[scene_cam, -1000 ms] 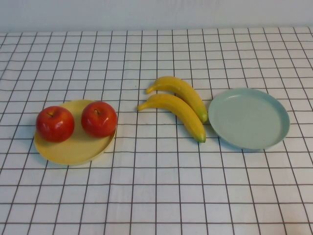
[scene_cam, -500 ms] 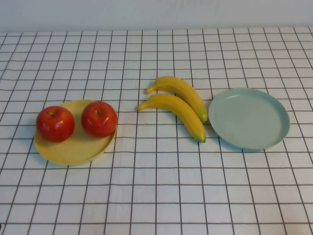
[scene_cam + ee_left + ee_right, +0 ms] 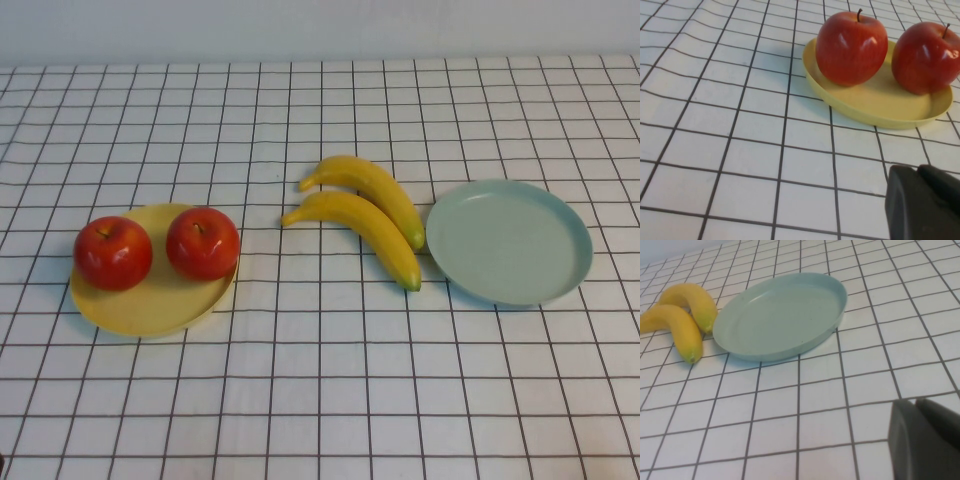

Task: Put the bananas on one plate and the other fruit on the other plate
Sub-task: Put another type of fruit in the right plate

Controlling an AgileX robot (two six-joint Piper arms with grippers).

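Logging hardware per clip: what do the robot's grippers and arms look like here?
Little shows. The left gripper appears only in its wrist view as matte black, rounded fingers pressed together. The right gripper looks the same in its wrist view: dark, smooth, blunt fingers. No cables, markings or arm links are visible, and neither arm appears in the high view.

My left gripper [image 3: 922,202] hangs low above the cloth, fingers pressed together; my right gripper [image 3: 927,440] does likewise, both arms outside the high view.
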